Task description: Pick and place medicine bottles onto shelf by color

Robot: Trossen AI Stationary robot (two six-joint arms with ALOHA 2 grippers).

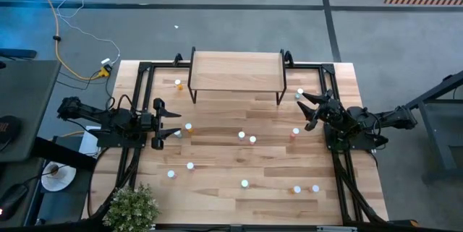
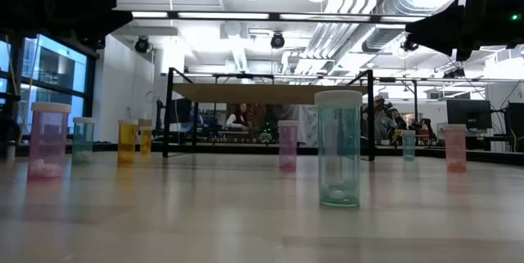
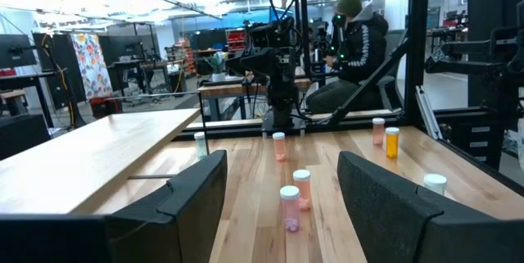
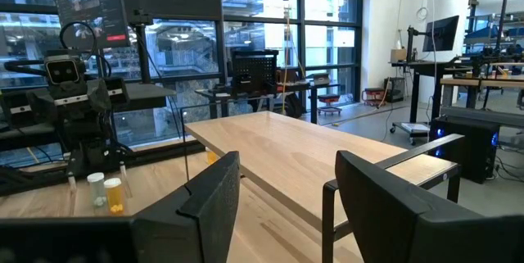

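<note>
Two arms are seen from above at opposite sides of the desk (image 1: 217,160), and the shelf (image 1: 236,71) stands at its far edge between them, with nothing on it. The left jaws (image 1: 173,123) are spread wide and hold nothing; a medicine bottle (image 1: 188,127) with an orange body lies just beyond their tips. The right jaws (image 1: 305,108) are likewise parted and empty, with a teal bottle (image 1: 299,92) close beside them near the shelf leg and a reddish bottle (image 1: 295,132) just beside the lower finger. More bottles are scattered over the desk between and in front of both jaws. From desk height, a teal bottle (image 2: 338,147) stands nearest, pink bottles (image 2: 48,141) and orange ones (image 2: 127,140) are ranged to the sides, and the shelf (image 2: 270,92) is seen behind them, bare on top; people are seated in the room beyond. Past the left arm's fingers (image 3: 192,197), two pink bottles (image 3: 290,208) stand between the open jaws, further out. Past the right arm's fingers (image 4: 214,189), the shelf top (image 4: 286,152) lies directly ahead, and an orange bottle (image 4: 114,195) stands off to one side by the other arm.
</note>
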